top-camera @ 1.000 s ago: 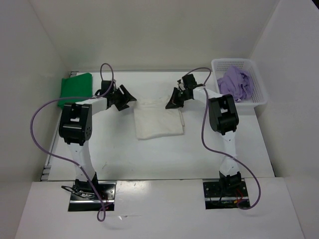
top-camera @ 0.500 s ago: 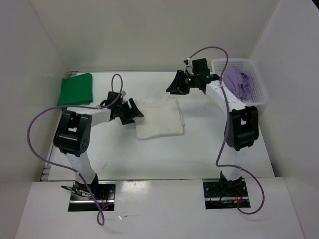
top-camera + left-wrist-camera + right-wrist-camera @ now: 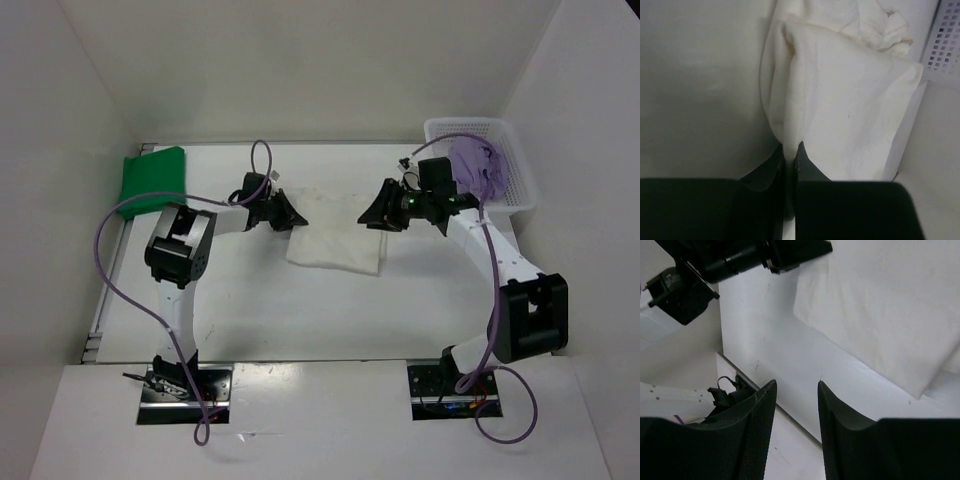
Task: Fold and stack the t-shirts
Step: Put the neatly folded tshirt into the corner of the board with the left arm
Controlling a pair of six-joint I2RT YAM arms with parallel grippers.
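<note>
Mid-table: white shirt (image 3: 340, 245) lies folded into a flat, near-square pad, corners skewed a bit clockwise against the table (image 3: 300, 310) edges. Long axis is probably left-right, but from overhead it's too close to square to call. Its left edge is bunched and raised where it's held; the rest lies flat.

Left gripper (image 3: 288, 213) is at that left edge and points right. In the wrist view the jaws are pinched nearly together on a ridge of white cloth (image 3: 840, 100), which fans out away from the fingertips (image 3: 776, 159) toward the basket (image 3: 947, 40).

Right gripper (image 3: 375, 215) hovers well above the shirt's right part, pointing left toward the other gripper. Jaws are apart with nothing between them; the wrist view shows bare table in the gap (image 3: 796, 385) and the white shirt (image 3: 880, 305) beyond the tips, not touched.

Green shirt (image 3: 152, 180): folded, far left corner of the table, well apart from the white one.

Purple shirt (image 3: 478, 165): crumpled, unfolded, inside the basket (image 3: 465, 122) at far right.
</note>
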